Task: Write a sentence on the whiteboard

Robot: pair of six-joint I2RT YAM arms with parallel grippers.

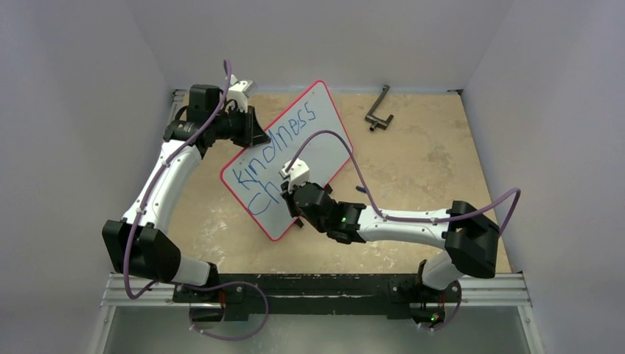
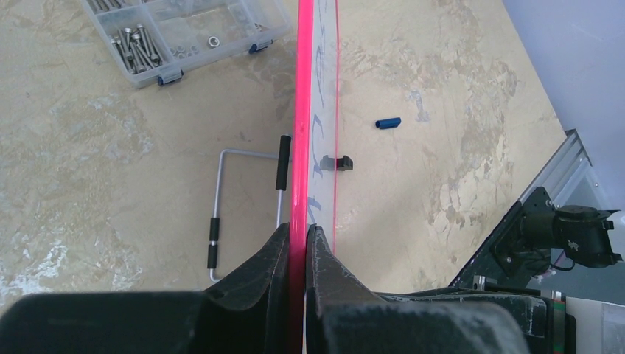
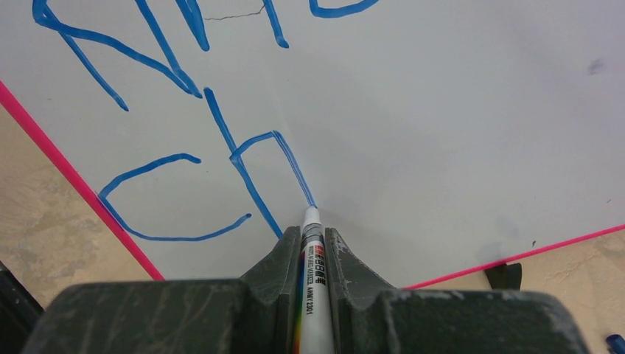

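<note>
Left jaws clamp the far-left rim of the whiteboard (image 1: 318, 122) to steady it on the bench (image 1: 427, 177) while right jaws, closed on the marker (image 3: 312, 258), hold its tip at the "h" in the sentence (image 1: 274, 156), second line.

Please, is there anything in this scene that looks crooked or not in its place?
The whiteboard sits askew, diagonal to the edges of the table. A small blue cap lies loose on the table beside the board.

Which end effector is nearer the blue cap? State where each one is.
Right. The right end effector holds a marker on the whiteboard, the cap on the table just beside it. The left end effector grips the whiteboard's rim, farther off.
</note>
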